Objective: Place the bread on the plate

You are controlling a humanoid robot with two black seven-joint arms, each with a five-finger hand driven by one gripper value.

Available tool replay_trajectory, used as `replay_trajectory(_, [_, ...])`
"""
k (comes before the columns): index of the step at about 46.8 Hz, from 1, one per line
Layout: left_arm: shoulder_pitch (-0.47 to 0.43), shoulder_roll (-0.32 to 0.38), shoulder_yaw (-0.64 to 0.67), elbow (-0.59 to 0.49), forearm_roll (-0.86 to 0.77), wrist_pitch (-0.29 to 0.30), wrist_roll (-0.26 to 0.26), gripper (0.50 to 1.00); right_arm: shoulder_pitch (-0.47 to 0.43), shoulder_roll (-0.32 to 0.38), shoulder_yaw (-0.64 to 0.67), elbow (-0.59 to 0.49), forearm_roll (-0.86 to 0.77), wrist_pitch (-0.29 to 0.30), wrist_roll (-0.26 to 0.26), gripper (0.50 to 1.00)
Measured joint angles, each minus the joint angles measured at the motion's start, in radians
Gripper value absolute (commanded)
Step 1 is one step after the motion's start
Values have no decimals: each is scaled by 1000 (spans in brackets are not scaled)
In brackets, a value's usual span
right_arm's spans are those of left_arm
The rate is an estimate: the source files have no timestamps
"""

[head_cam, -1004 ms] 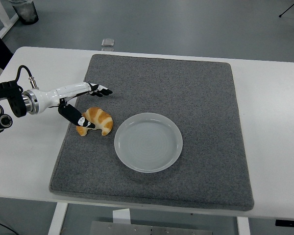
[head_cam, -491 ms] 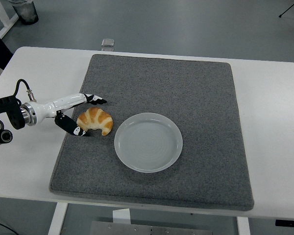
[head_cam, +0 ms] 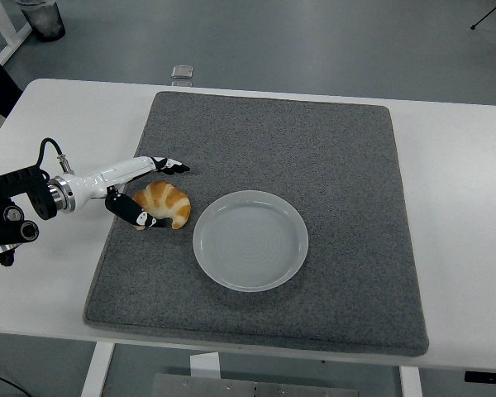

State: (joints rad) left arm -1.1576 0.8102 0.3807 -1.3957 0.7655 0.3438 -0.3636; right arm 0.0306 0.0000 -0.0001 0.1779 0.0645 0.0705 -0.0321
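Plate (head_cam: 250,240) and bread (head_cam: 164,203) sit on grey mat (head_cam: 314,149).

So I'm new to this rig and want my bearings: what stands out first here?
The golden-brown croissant lies on the grey felt mat, just left of the empty round pale plate. The robot's left hand reaches in from the left edge, fingers spread around the croissant, not yet closed on it.
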Motion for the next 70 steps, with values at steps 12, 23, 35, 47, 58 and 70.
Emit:
replay_trajectory(12, [15, -29, -7, 49, 1, 0, 0, 949, 0, 0, -1, 0, 0, 0, 0, 952])
replay_trajectory(23, [25, -35, -8, 57, 0, 0, 0, 879, 0, 0, -1, 0, 0, 0, 0, 952])
replay_trajectory(35, [22, -40, -8, 54, 0, 1, -1, 607, -1, 0, -1, 0, 0, -1, 0, 952])
replay_trajectory(47, [7, -19, -61, 51, 1, -9, -14, 500, 0, 0, -1, 0, 0, -1, 0, 952])
replay_trajectory(58, [7, -17, -73, 52, 2, -12, -14, 500, -1, 0, -1, 0, 0, 0, 0, 952])
replay_trajectory(70, [7, -2, -86, 70, 2, -10, -14, 500, 0, 0, -1, 0, 0, 0, 0, 952])
